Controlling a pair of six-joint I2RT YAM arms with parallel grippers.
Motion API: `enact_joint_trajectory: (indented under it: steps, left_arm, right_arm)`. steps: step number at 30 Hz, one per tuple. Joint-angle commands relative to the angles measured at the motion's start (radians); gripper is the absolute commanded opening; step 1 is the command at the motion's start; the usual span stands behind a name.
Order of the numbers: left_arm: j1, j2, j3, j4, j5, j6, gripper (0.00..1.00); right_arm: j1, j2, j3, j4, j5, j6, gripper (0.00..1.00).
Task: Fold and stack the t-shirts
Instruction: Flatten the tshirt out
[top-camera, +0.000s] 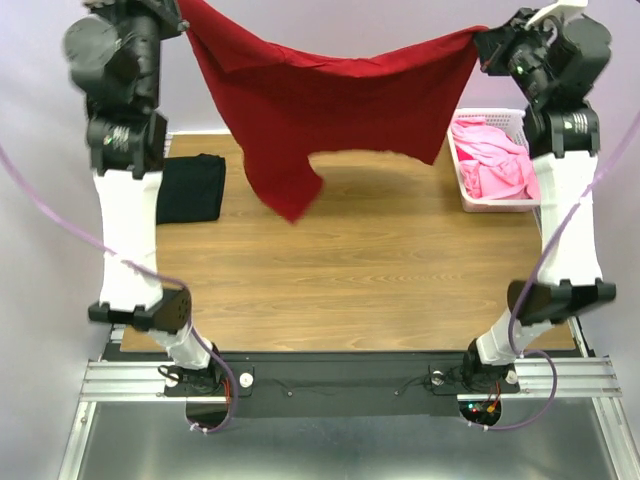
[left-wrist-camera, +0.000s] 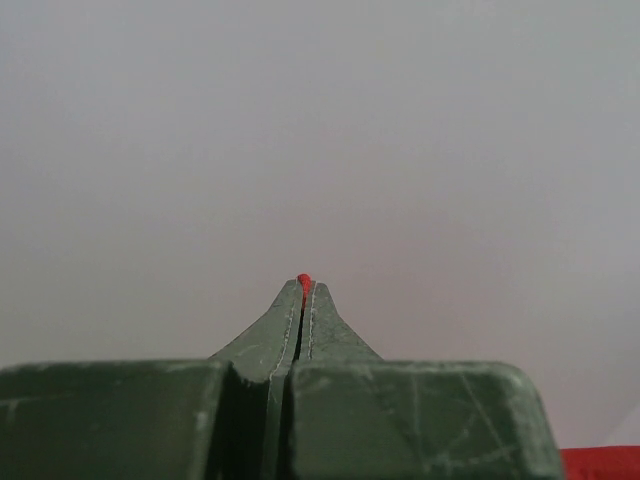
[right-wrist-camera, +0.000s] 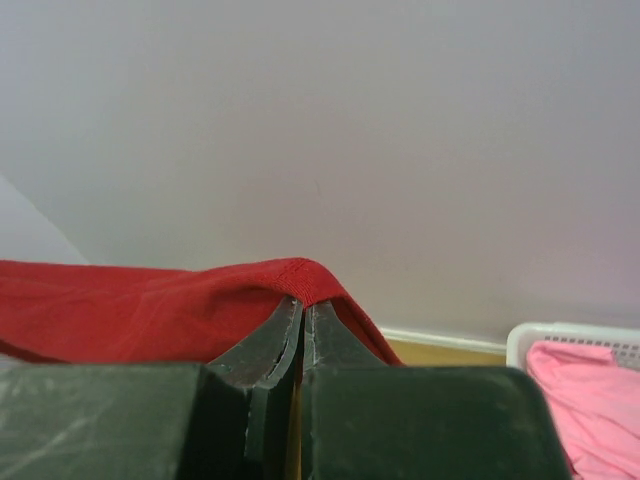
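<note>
T-shirt of dark red cotton (top-camera: 330, 110) hangs over the wooden worktop (top-camera: 380, 290) far edge, long axis left-right, one end pinched tight in left hand (left-wrist-camera: 303, 290), other in right hand (right-wrist-camera: 302, 305).

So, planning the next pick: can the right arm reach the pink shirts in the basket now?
Probably not yet: the right gripper is shut on the dark red t-shirt, held aloft with the left gripper. The pink t-shirts lie uncovered in the basket beside it.

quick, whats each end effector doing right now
left end effector: closed, holding one edge of the red t-shirt
right end effector: closed, holding the red t-shirt's other edge
</note>
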Motion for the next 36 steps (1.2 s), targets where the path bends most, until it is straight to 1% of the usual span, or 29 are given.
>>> enact_joint_trajectory:
  steps: [1, 2, 3, 4, 5, 6, 7, 8, 9, 10, 11, 12, 13, 14, 15, 16, 17, 18, 19, 20, 23, 24, 26, 29, 31, 34, 36]
  left_arm:
    - [0.006, -0.185, -0.067, 0.164, 0.055, -0.019, 0.0]
    - [0.006, -0.214, -0.162, 0.172, 0.055, -0.028, 0.0]
    - [0.006, -0.243, -0.222, 0.178, 0.054, -0.037, 0.0]
    - [0.006, -0.31, -0.283, 0.184, 0.052, -0.044, 0.0]
    - [0.006, -0.346, -0.416, 0.19, 0.033, -0.054, 0.0]
    - [0.006, -0.384, -0.49, 0.19, 0.017, -0.088, 0.0]
    - [0.006, -0.468, -0.654, 0.197, -0.007, -0.122, 0.0]
    - [0.006, -0.516, -0.746, 0.206, -0.01, -0.152, 0.0]
    - [0.006, -0.612, -0.843, 0.219, -0.009, -0.23, 0.0]
    - [0.006, -0.663, -0.943, 0.232, -0.009, -0.267, 0.0]
    - [0.006, -0.712, -1.135, 0.253, -0.009, -0.295, 0.0]
    - [0.006, -0.76, -1.222, 0.25, 0.002, -0.32, 0.0]
    - [0.006, -0.853, -1.3, 0.234, -0.003, -0.343, 0.0]
    - [0.006, -0.901, -1.438, 0.183, -0.006, -0.385, 0.0]
    - [0.006, -0.997, -1.5, 0.149, -0.007, -0.402, 0.0]
    - [0.006, -1.047, -1.552, 0.108, -0.012, -0.419, 0.0]
    - [0.006, -1.094, -1.636, 0.026, -0.029, -0.46, 0.0]
    - [0.006, -1.142, -1.672, -0.013, -0.033, -0.475, 0.0]
    - [0.005, -1.221, -1.698, -0.052, -0.04, -0.491, 0.0]
    - [0.006, -1.251, -1.736, -0.123, -0.05, -0.519, 0.0]
    - [0.005, -1.332, -1.776, -0.211, -0.066, -0.545, 0.0]
    - [0.006, -1.34, -1.781, -0.225, -0.073, -0.564, 0.0]
    - [0.006, -1.345, -1.786, -0.262, -0.095, -0.58, 0.0]
    - [0.006, -1.322, -1.806, -0.316, -0.098, -0.633, 0.0]
    - [0.005, -1.317, -1.825, -0.336, -0.09, -0.68, 0.0]
    - [0.006, -1.335, -1.865, -0.349, -0.069, -0.718, 0.0]
    - [0.006, -1.346, -1.881, -0.368, -0.081, -0.731, 0.0]
  right_arm:
    - [-0.002, -0.152, -0.097, 0.147, 0.014, -0.023, 0.01]
    - [-0.002, -0.193, -0.171, 0.153, 0.019, -0.03, 0.01]
    - [-0.002, -0.219, -0.21, 0.159, 0.019, -0.035, 0.01]
    - [-0.002, -0.242, -0.251, 0.164, 0.02, -0.047, 0.01]
    - [-0.002, -0.265, -0.305, 0.165, 0.02, -0.052, 0.01]
    - [-0.002, -0.319, -0.406, 0.17, 0.019, -0.053, 0.01]
    - [-0.002, -0.342, -0.47, 0.173, 0.014, -0.061, 0.01]
    - [-0.002, -0.374, -0.533, 0.184, 0.005, -0.064, 0.01]
    - [-0.002, -0.424, -0.666, 0.19, 0.002, -0.063, 0.01]
    - [-0.002, -0.454, -0.734, 0.194, -0.006, -0.066, 0.01]
    - [-0.002, -0.48, -0.8, 0.203, -0.017, -0.064, 0.01]
    - [-0.002, -0.501, -0.875, 0.217, -0.027, -0.061, 0.01]
    - [-0.002, -0.544, -0.934, 0.217, -0.029, -0.058, 0.01]
    - [-0.002, -0.564, -1.048, 0.219, -0.032, -0.044, 0.01]
    - [0.0, -0.587, -1.101, 0.217, -0.041, -0.037, 0.0]
    - [-0.002, -0.619, -1.147, 0.217, -0.05, -0.03, 0.01]
    - [-0.002, -0.638, -1.237, 0.214, -0.064, -0.011, 0.01]
    - [-0.002, -0.653, -1.275, 0.208, -0.09, 0.0, 0.01]
    - [-0.002, -0.666, -1.314, 0.202, -0.102, 0.019, 0.01]
    - [-0.002, -0.679, -1.373, 0.197, -0.121, 0.054, 0.01]
    - [-0.002, -0.68, -1.448, 0.173, -0.182, 0.146, 0.01]
    - [-0.002, -0.669, -1.489, 0.158, -0.204, 0.17, 0.01]
    - [-0.002, -0.655, -1.52, 0.135, -0.215, 0.224, 0.01]
    - [-0.002, -0.625, -1.571, 0.075, -0.184, 0.284, 0.01]
    - [-0.002, -0.602, -1.609, 0.061, -0.173, 0.308, 0.01]
    - [-0.002, -0.566, -1.663, 0.053, -0.185, 0.353, 0.01]
    - [-0.002, -0.548, -1.686, 0.05, -0.181, 0.373, 0.01]
